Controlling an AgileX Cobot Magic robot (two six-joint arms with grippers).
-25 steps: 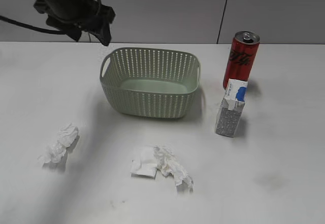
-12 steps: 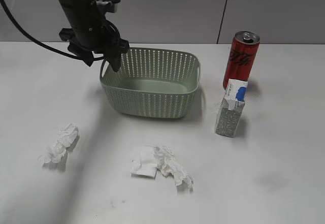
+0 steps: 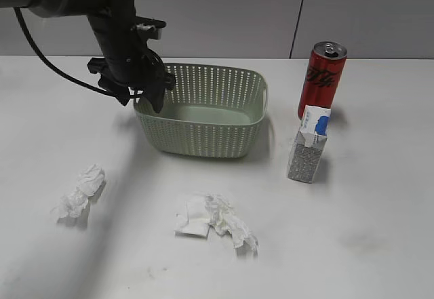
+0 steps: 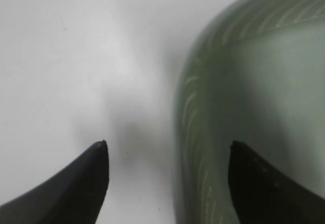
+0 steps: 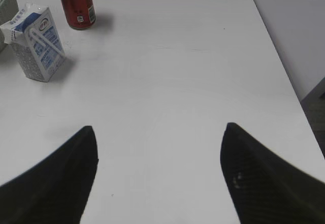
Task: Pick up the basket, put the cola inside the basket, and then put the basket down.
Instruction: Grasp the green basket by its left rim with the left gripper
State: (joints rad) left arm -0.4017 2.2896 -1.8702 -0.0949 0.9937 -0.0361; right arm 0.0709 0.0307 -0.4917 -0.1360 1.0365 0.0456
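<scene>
left gripper (image 3: pixel 144 97) open, straddling basket (image 3: pixel 203 119) rim

One basket (image 3: pixel 203 112), one cola (image 3: pixel 321 77), one carton (image 3: pixel 309 143), two tissue wads (image 3: pixel 80 190) (image 3: pixel 215 219) (both crumpled)

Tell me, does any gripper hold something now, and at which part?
Nothing is held. The left gripper is open, straddling the basket rim at its left end. The right gripper is open above bare table.

Exterior looks down across the table (image 3: pixel 380 258); left wrist close over the basket (image 4: pixel 254 82), right wrist higher
</scene>
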